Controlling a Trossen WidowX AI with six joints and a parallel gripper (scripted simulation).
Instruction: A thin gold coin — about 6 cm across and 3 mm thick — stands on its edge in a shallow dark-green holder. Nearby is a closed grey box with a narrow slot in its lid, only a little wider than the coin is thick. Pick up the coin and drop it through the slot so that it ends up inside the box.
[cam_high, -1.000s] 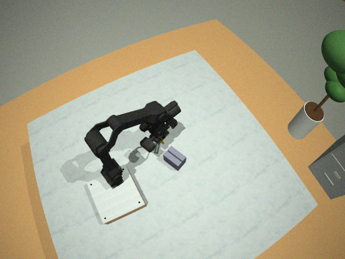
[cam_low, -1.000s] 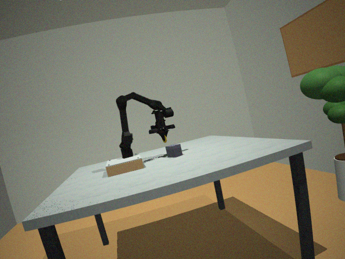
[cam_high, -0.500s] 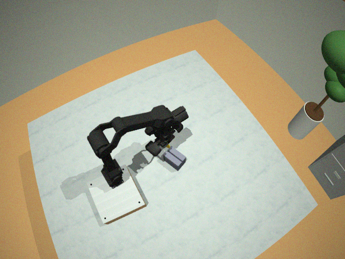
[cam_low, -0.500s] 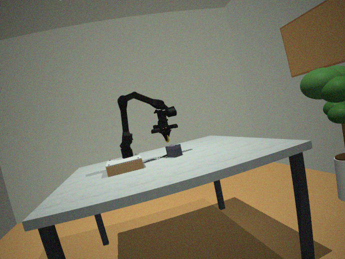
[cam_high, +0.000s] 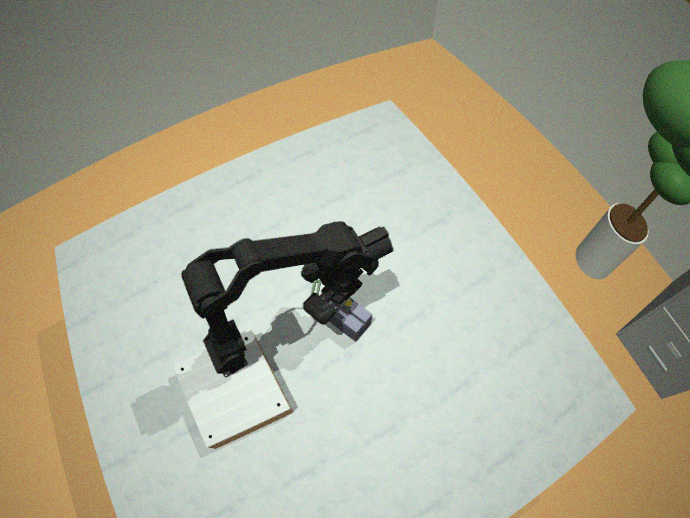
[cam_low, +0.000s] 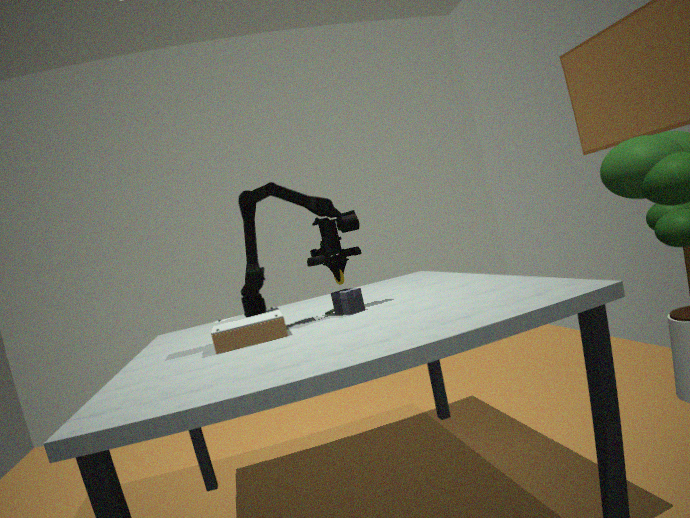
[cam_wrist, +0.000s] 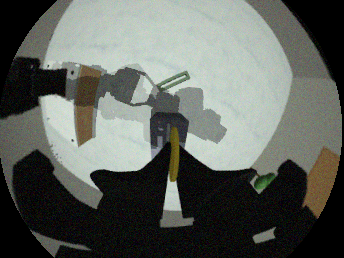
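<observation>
The black parallel-jaw gripper (cam_low: 337, 271) pinches the thin gold coin (cam_wrist: 174, 153) edge-down above the grey slotted box (cam_low: 347, 300), apparently so it can enter the narrow slot.

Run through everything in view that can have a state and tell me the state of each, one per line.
gripper: shut on the coin, raised above the grey box.
coin: held edge-on between the fingers, hanging over the box, not yet in it.
grey box: closed, standing on the table.
slot: nothing in it yet.
holder: empty, lying on the table beyond the box.
</observation>
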